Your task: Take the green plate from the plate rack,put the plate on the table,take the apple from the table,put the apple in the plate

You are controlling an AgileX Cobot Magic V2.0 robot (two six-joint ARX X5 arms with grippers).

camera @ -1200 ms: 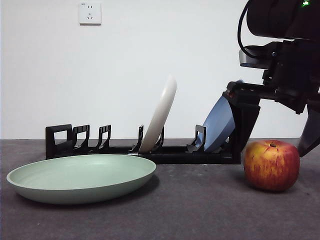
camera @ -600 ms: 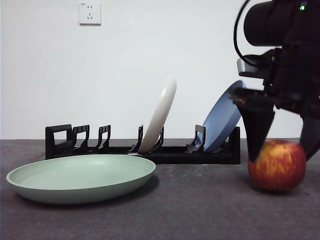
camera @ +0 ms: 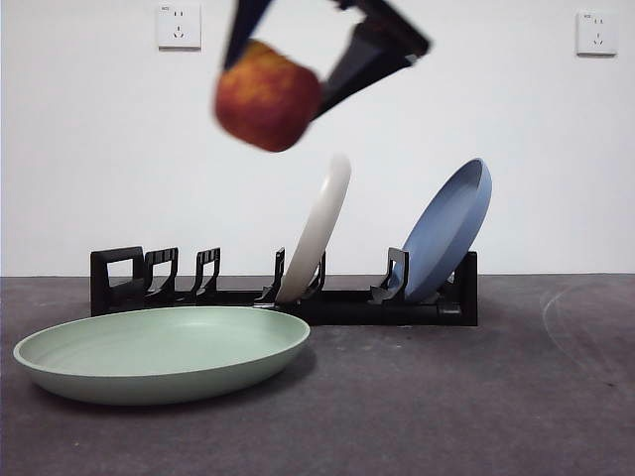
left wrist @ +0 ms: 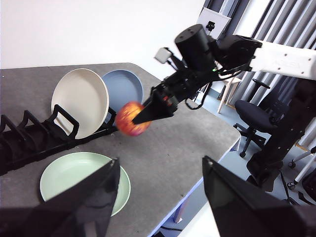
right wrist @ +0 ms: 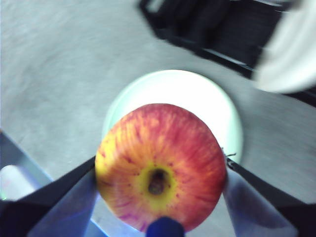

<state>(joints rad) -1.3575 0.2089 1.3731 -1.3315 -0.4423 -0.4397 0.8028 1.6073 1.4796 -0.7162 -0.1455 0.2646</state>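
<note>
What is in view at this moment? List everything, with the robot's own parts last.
green plate: 1, pale mint, flat on the table before the rack.
plate rack: 1, black, behind it.
cream plate: 1, propped in rack.
blue plate: 1, propped in rack.
apple: 1, red-yellow, held in the air.
wall sockets: 2, white.
office chair: 1, dark, beyond table.
right claw: shut on apple above the green plate.
left claw: open, empty.

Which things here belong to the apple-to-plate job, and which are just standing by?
In the job: apple, held high by the right gripper; green plate on the table.

Standing by: plate rack; cream-white plate and blue plate in the rack; left gripper, open, empty.
</note>
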